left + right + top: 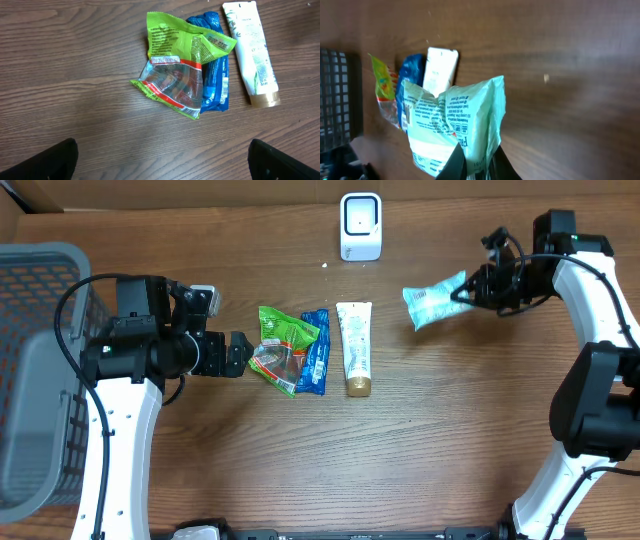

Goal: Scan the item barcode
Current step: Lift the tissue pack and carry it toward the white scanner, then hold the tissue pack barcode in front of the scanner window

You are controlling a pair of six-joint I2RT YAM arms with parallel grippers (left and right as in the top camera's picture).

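Note:
My right gripper point(472, 290) is shut on one end of a pale mint-green packet point(435, 298) and holds it above the table at the right. In the right wrist view the packet point(455, 125) shows printed text and is pinched between the dark fingers point(457, 162). The white barcode scanner point(360, 226) stands at the back centre, to the packet's left. My left gripper point(236, 355) is open just left of a green snack bag point(283, 345), with nothing between its fingers point(50, 160).
A blue packet point(316, 352) and a white tube with a gold cap point(354, 348) lie beside the green bag point(180, 70) mid-table. A grey mesh basket point(40, 360) stands at the left edge.

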